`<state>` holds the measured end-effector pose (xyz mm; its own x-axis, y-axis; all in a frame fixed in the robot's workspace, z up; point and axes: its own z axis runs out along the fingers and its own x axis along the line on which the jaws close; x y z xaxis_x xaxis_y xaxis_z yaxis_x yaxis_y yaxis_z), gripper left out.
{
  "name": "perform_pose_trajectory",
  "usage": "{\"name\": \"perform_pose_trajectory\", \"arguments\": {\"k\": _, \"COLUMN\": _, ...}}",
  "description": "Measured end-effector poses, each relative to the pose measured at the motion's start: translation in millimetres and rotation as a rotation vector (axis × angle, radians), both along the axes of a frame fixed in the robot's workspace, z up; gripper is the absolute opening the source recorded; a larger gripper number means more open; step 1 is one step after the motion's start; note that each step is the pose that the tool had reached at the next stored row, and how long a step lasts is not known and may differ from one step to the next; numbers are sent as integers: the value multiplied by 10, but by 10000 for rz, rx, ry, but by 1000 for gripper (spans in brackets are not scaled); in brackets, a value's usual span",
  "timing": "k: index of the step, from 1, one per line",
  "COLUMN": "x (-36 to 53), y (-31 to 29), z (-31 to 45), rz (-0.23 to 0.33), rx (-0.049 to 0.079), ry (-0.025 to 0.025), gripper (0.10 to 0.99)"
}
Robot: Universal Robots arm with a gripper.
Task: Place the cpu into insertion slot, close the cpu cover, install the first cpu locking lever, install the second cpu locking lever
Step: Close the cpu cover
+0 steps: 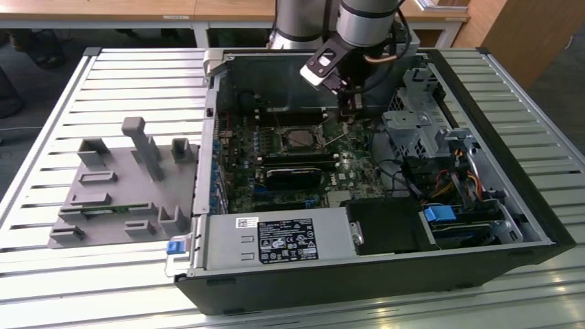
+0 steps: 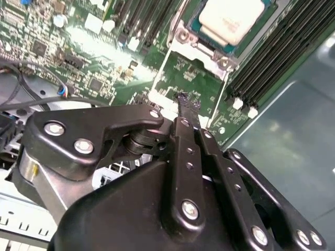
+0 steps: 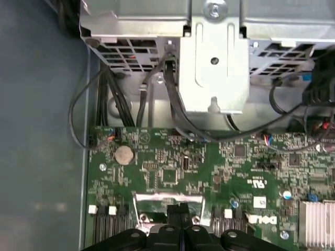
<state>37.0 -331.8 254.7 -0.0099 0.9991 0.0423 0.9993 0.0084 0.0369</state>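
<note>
Gripper point(image 2: 183, 102) fingers are pinched nearly together, tips at the open cover's point(image 3: 157, 197) free edge. They may be nipping it, hard to tell. Straight beyond the cover, the cpu point(image 2: 229, 20) sits in the slot point(image 2: 184, 32).

An open computer case point(image 1: 366, 284) lies on a slatted metal table point(image 1: 137, 75), with a grey plastic fixture point(image 1: 119, 199) beside it on the exterior view's left. Inside, a labelled power supply point(image 1: 274, 240) sits along the wall nearest the camera, and a silver drive cage point(image 1: 416, 133) stands at the exterior view's right. In the first wrist view, a coin battery point(image 3: 124, 154) and a finned heatsink point(image 3: 316, 222) sit well apart on the green circuit board point(image 3: 157, 146).
</note>
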Motion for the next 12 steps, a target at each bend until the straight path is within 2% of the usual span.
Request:
{"name": "perform_pose_trajectory", "arguments": {"k": 5, "x": 81, "y": 39, "z": -18, "rz": 0, "rx": 2, "ry": 32, "gripper": 106}}
{"name": "perform_pose_trajectory", "arguments": {"k": 12, "x": 181, "y": 56, "z": -38, "rz": 0, "rx": 0, "ry": 55, "gripper": 106}}
